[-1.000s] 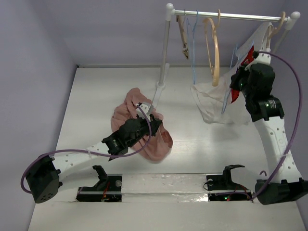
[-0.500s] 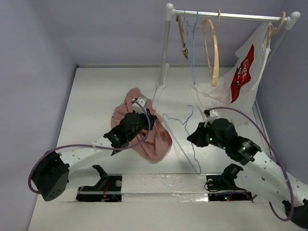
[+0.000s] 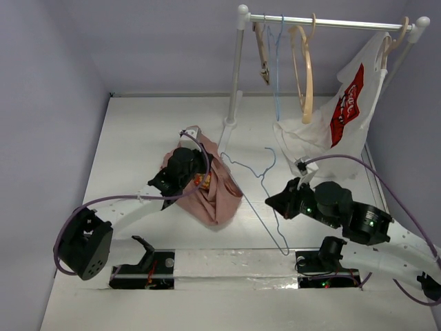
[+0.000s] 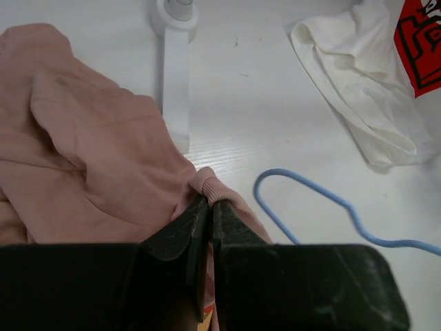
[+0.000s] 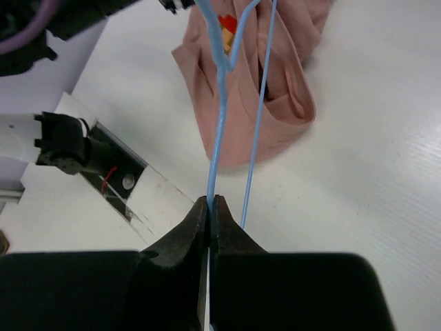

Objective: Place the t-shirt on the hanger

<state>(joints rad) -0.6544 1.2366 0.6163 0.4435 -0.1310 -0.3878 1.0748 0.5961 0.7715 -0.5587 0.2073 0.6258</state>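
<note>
Right wrist view: the right end effector has its two fingers pressed together on one straight run of the light-blue wire hanger, with no gap between them. A second, thinner-looking run of the same wire passes just to the right of the fingertips. Beyond the fingertips, the wire reaches up across the pink t-shirt, which lies bunched on the white bench. A bit of its red and orange print shows near the top edge.

In the left wrist view, the left end effector is closed on a ribbed edge of the t-shirt, and the cloth bulges out just past the fingertips. One shoulder end of the hanger is just to the right of that pinch, low over the bench; I cannot tell whether it touches.

The top external view has the t-shirt in a heap left of centre, near the foot of the clothes rack, with the left arm reaching over it from the left. The hanger slants from the shirt's upper right edge toward the near side, and the right arm grips it from the right. On the rack hang tan wooden hangers and a white shirt with a red logo, its lower part resting on the bench.
</note>
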